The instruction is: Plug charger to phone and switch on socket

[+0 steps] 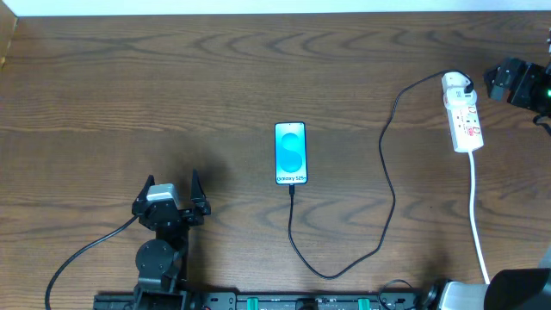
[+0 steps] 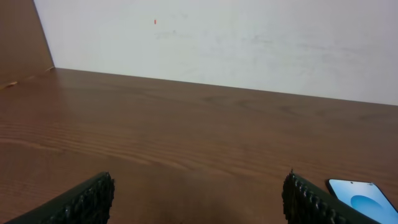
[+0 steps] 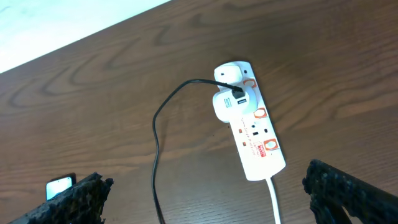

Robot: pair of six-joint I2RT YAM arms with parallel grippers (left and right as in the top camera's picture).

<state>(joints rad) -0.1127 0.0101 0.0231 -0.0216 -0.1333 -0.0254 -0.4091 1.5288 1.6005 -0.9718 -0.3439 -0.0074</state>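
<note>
Slack in the long thin black cable [image 3: 155, 155] explains the layout. It leaves the bottom edge of the slim, blue-screened rectangular phone [image 1: 290, 153], loops toward the table's near edge, then climbs to the boxy white adapter [image 3: 227, 104] seated in the end outlet of the narrow white plastic power strip [image 3: 258, 146]. The phone lies flat, screen up, at the middle of the brown wood-grain table [image 1: 129, 77]. The power strip lies well apart from it, at the far right. The cable tip appears seated in the phone, though the overhead view is too small to confirm it, so the work left is probably the switch.

That is likely why the right gripper [image 3: 208, 177] hovers near the adapter end of the power strip, jaws spread wide with nothing between them. The left gripper [image 1: 171, 181] is raised above the table at the near left, likewise released and empty, with the phone only at the corner of its view.

Counted: one phone, one cable, one adapter, one power strip bearing three red switch marks, two grippers. Whether any switch is on cannot be told.
</note>
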